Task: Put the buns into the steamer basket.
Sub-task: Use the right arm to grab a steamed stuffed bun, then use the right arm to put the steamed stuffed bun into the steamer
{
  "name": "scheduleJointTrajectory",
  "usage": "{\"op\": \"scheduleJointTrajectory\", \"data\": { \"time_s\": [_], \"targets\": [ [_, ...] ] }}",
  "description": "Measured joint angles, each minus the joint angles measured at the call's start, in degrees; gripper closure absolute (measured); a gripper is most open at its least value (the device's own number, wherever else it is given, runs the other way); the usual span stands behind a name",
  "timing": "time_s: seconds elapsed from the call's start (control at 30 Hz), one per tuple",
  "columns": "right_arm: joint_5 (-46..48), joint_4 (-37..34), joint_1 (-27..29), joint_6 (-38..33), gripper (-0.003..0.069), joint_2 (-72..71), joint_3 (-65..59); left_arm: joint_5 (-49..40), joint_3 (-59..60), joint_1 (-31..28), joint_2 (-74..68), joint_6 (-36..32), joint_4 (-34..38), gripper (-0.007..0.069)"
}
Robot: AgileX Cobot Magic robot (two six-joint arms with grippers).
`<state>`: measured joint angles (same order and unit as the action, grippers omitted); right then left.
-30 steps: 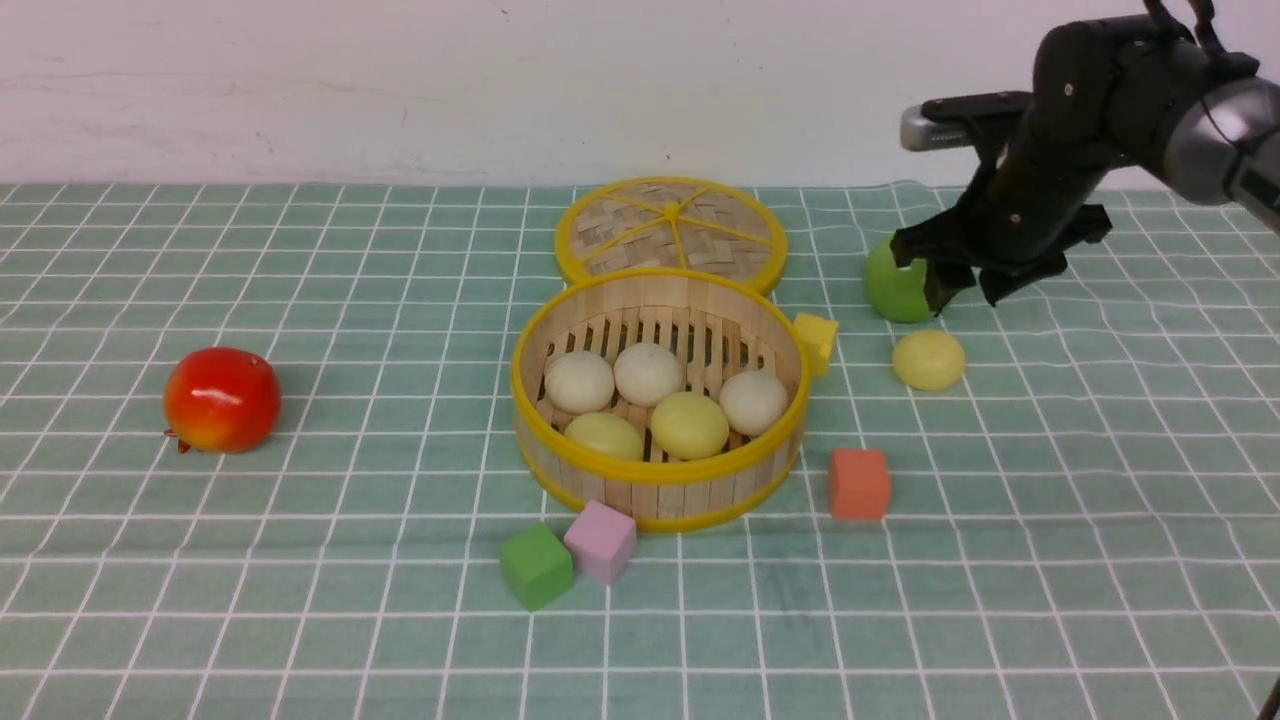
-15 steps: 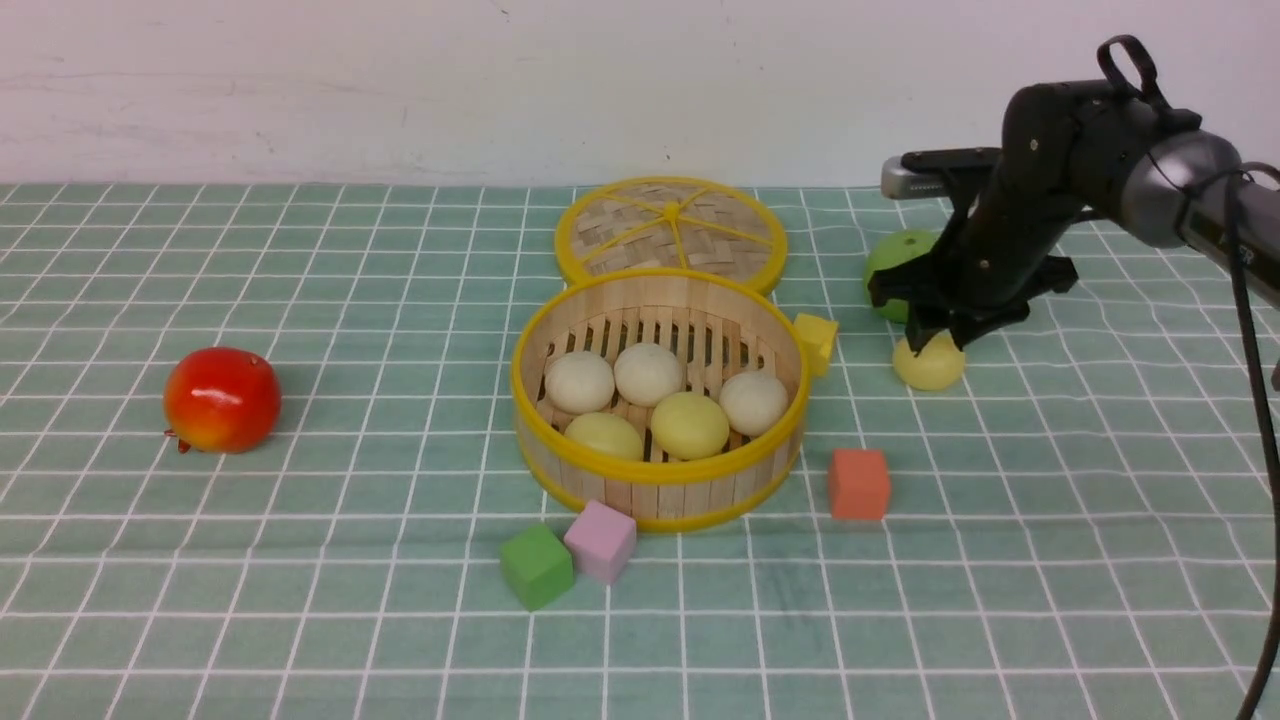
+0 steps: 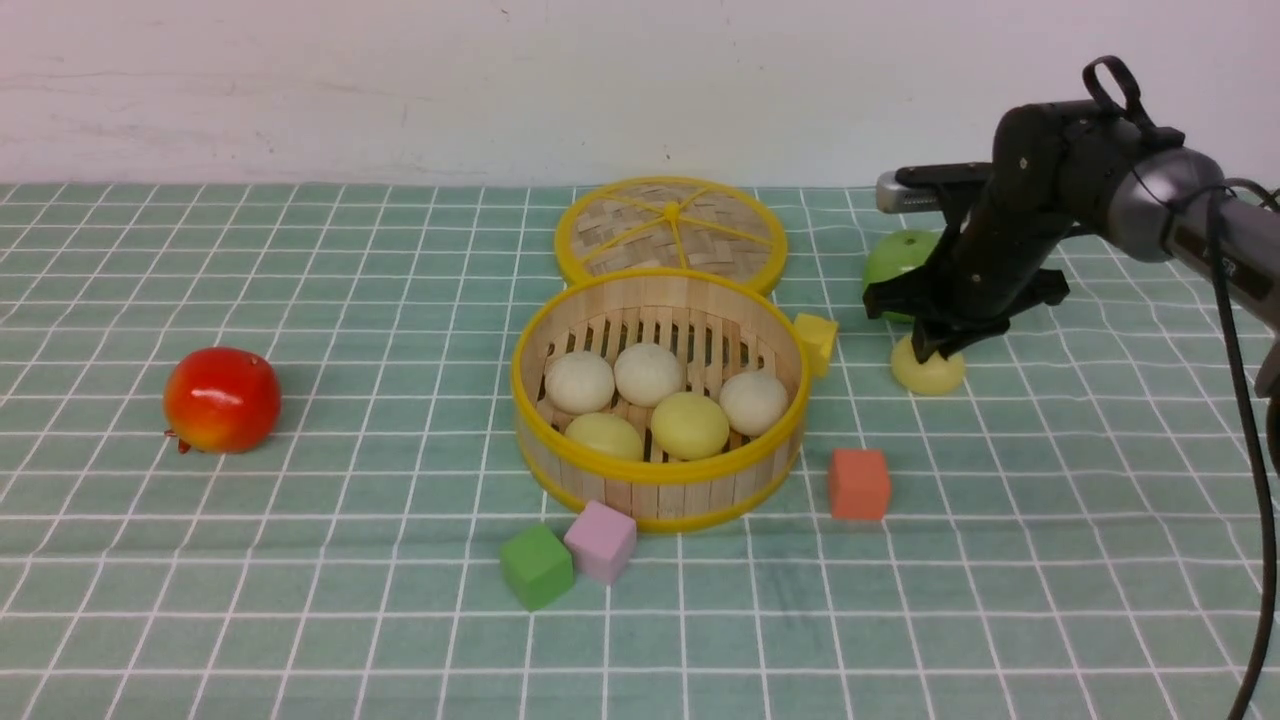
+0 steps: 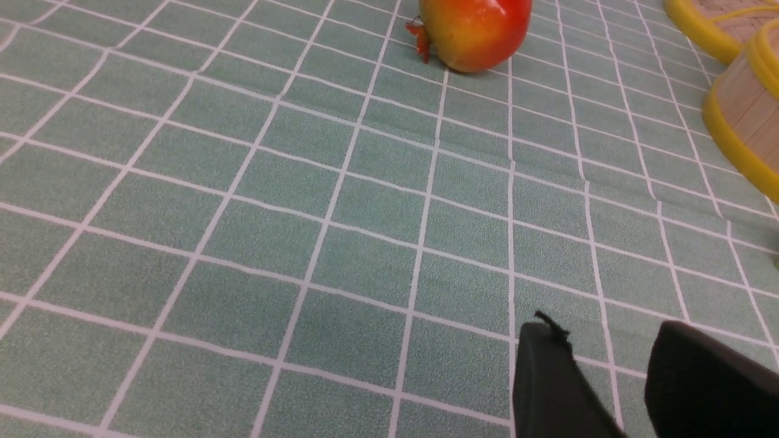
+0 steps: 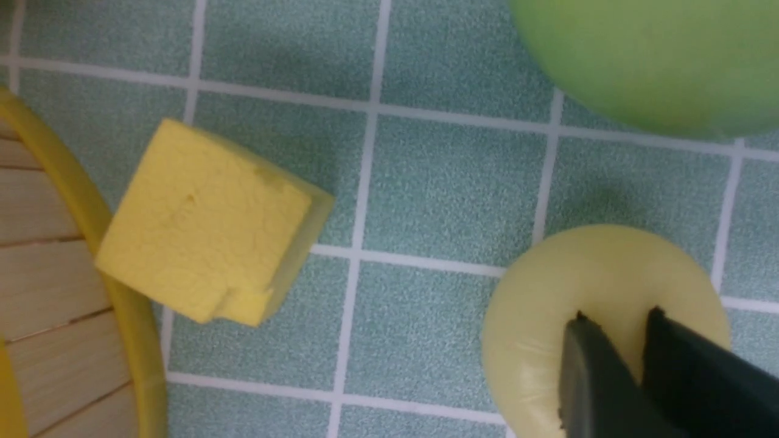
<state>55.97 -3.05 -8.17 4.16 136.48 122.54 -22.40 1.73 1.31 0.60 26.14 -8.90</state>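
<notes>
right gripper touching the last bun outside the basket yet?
Touching. In the right wrist view the right gripper has its fingertips nearly shut, pinching the top of the pale yellow bun. The front view agrees: it sits down on the bun.

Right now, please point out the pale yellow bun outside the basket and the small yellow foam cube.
Pale yellow bun (image 3: 935, 375): front view, lower front.
Small yellow foam cube (image 5: 204, 222): right wrist view, top face.

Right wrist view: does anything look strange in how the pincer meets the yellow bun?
Yes. The right pincer presses into the top of the yellow bun, fingertips nearly together, pinching its soft surface rather than spanning its sides. The bun looks dented there.
</notes>
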Motion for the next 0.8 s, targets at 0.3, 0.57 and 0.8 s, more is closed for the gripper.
{"op": "scheduleJointTrajectory", "data": {
  "time_s": [0.3,0.57,0.8],
  "targets": [
    [1.16,-0.91,0.17,0.0,0.0659,-0.56,0.0,0.0,0.0,0.0,0.0,0.0,0.0,0.0386],
    [-1.33,-15.34,-1.58,-3.45,0.0659,-6.54,0.0,0.0,0.0,0.0,0.0,0.0,0.0,0.0386],
    [-4.93,-22.17,-8.84,-9.86,0.0659,-6.8,0.05,0.0,0.0,0.0,0.0,0.0,0.0,0.0386]
  ]
}}
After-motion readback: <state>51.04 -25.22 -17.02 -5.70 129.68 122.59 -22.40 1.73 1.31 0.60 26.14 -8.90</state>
